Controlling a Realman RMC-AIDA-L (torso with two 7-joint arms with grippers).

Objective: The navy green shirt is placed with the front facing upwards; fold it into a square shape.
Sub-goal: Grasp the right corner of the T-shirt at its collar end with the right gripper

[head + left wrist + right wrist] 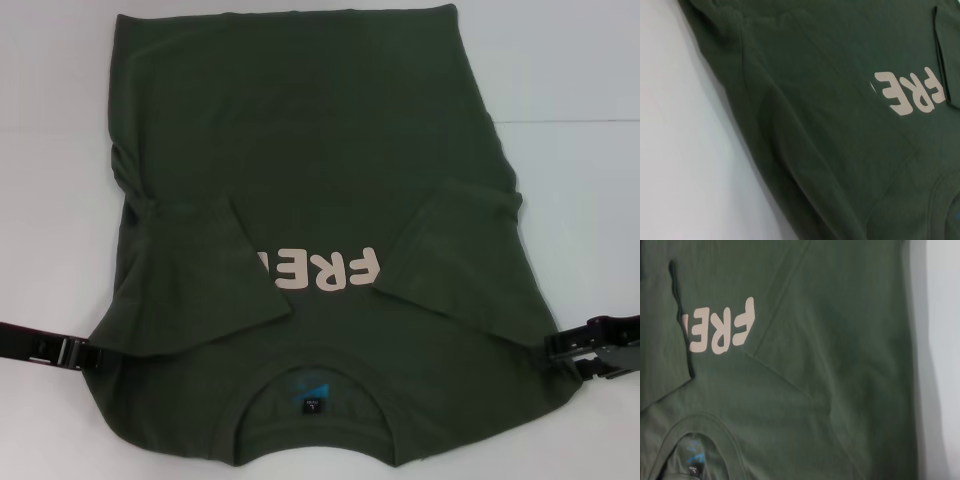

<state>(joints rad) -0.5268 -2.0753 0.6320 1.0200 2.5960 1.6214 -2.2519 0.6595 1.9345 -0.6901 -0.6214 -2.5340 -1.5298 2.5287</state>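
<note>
**Shirt lies flat, both sleeves turned inward**

Navy green shirt (320, 180) lies spread on the white table (580, 80), collar nearest me, both sleeves folded in over the chest and part of the pink lettering (325, 272) covered. Only the head view shows my left gripper (62, 352) and right gripper (590, 345), low at the shirt's shoulder edges. My left fingers are closed; whether they are gripping cloth, and whether my right fingers are open, closed or gripping cloth, I cannot tell. My wrist views show cloth, lettering and table alone.
</note>
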